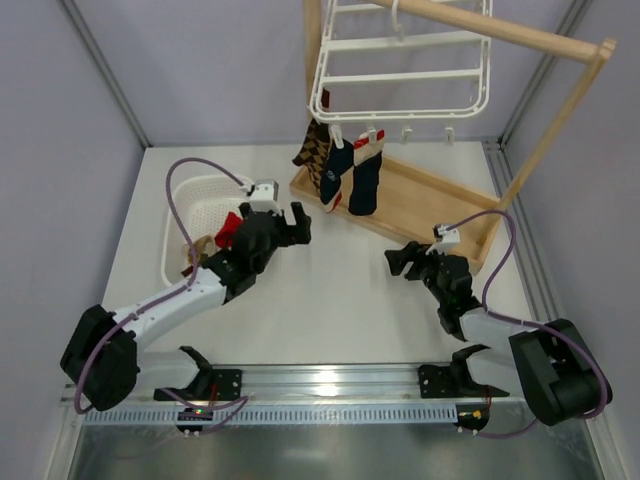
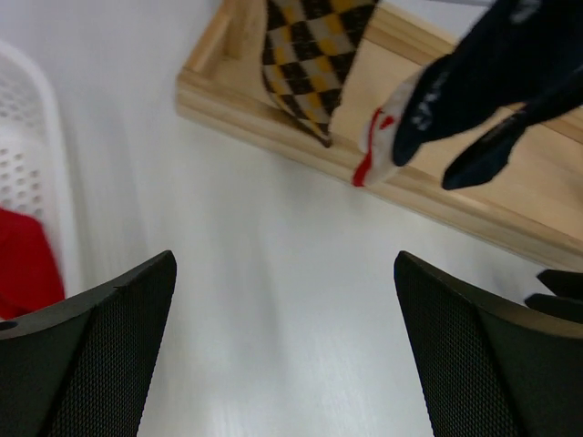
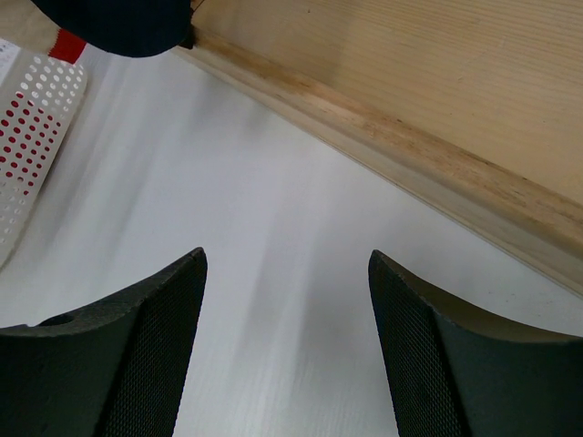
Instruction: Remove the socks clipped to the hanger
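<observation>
The white hanger [image 1: 400,60] hangs from the wooden rail at the top. Three socks are clipped along its near rim: a brown-black argyle one [image 1: 316,150] and two dark navy ones [image 1: 337,175] [image 1: 366,182]. My left gripper [image 1: 300,225] is open and empty, well above the table, just below and left of the socks. The left wrist view shows the argyle sock [image 2: 310,55] and a navy sock [image 2: 492,82] ahead of the open gripper [image 2: 284,346]. My right gripper [image 1: 400,260] is open and empty near the wooden base; its wrist view [image 3: 287,346] shows a navy toe [image 3: 118,23].
A white slotted basket [image 1: 180,225] at the left holds a red sock [image 1: 232,225] and other fabric. The wooden stand's base tray [image 1: 430,205] lies under the socks, its edge close ahead of both grippers [image 2: 273,118] [image 3: 410,127]. Its slanted rail post rises at right.
</observation>
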Tool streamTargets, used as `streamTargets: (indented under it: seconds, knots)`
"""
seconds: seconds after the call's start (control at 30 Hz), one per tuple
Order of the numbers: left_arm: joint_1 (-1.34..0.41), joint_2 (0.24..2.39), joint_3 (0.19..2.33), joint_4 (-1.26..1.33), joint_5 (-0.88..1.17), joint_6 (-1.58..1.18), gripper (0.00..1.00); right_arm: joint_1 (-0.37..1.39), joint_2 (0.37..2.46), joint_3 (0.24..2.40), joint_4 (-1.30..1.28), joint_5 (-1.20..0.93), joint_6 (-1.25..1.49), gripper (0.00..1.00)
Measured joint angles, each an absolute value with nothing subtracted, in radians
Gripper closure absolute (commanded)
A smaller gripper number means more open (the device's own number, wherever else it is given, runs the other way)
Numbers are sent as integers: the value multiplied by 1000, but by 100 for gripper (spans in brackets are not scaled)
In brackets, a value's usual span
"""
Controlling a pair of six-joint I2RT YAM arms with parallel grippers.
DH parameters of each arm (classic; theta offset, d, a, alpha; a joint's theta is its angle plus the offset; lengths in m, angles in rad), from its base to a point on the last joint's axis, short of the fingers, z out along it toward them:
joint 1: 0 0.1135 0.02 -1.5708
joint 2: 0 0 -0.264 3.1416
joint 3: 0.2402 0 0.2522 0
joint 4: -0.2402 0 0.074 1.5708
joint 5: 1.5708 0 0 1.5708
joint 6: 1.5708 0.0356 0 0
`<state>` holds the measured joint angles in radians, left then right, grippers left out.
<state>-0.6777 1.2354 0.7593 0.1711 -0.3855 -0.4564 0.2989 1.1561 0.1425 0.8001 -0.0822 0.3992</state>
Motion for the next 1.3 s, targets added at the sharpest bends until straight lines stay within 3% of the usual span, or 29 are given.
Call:
streamTargets:
  seconds: [0.3,1.17,1.23,1.27,1.3]
  knots:
    - [-769,1360,857,337,-284,-406,0,290,1154,150,802,-118,400,27]
    - [-810,1716,1094,506,-197,-385,0,229,1281,161,909,-231,418,27]
    - [-810,1739,1111,523,-196,-385,6,224,1279,162,909,-235,417,27]
    - [-810,1752,1120,530,-190,-387,14,222,1275,162,907,-236,416,27]
    - [-810,1765,1127,535,-186,-387,29,220,1267,163,902,-236,416,27]
